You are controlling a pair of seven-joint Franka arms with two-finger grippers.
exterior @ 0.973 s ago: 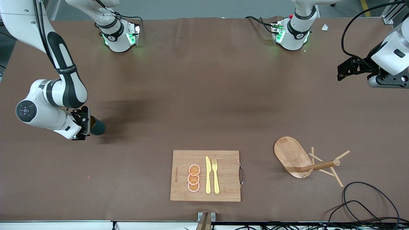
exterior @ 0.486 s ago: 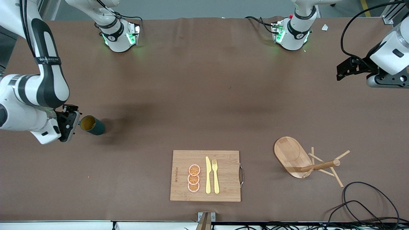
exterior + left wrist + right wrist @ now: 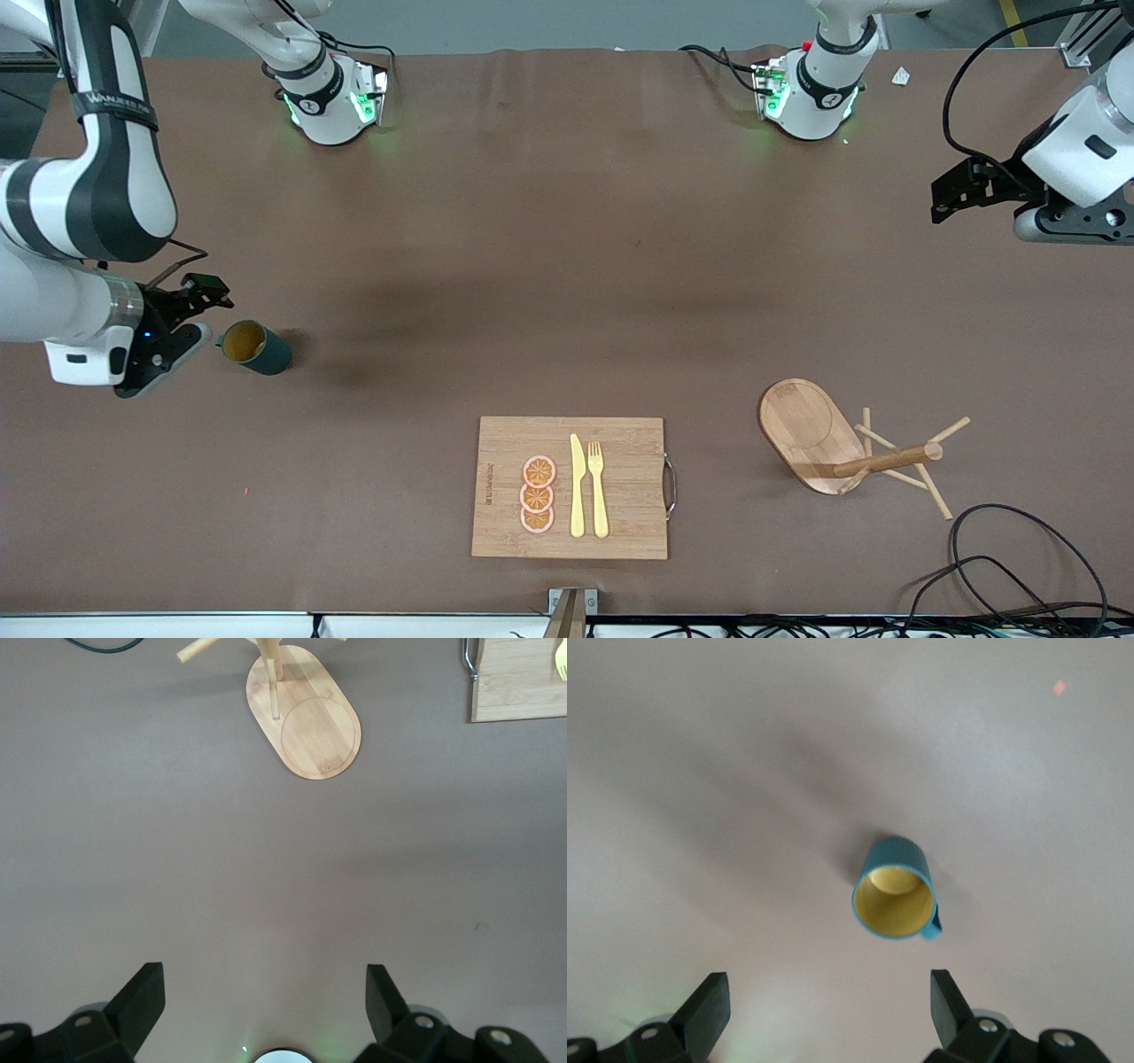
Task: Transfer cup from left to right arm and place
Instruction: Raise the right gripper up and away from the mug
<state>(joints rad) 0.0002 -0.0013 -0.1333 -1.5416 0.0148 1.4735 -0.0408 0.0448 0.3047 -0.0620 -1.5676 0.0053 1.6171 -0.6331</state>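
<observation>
Bench (image 3: 549, 266) covered edge to edge in matte brown sheeting, faint creases, soft shadows near the middle. Grey floor shows past the edge where my two bases stand, green lights lit on each. The cup (image 3: 255, 347) stands on the sheeting toward my right arm's end, teal outside, tan-yellow inside, free of any grip. My right gripper (image 3: 197, 312) is raised well above the sheeting, fingers spread wide with nothing between them; in the right wrist view the cup (image 3: 894, 901) lies clear of both fingers (image 3: 704, 1010), its mouth facing the camera, handle to one side. My left gripper (image 3: 952, 190) waits over bare sheeting at my left arm's end, fingers (image 3: 142, 997) spread apart and empty. Nearer the front camera: a wooden cutting board (image 3: 571, 487) with three orange slices (image 3: 538, 494), a yellow knife (image 3: 577, 486) and yellow fork (image 3: 598, 489). Beside it, toward my left arm's end, a wooden mug rack (image 3: 842, 443) with pegs. A black cable (image 3: 1019, 567) loops at the bench corner close to the rack.
</observation>
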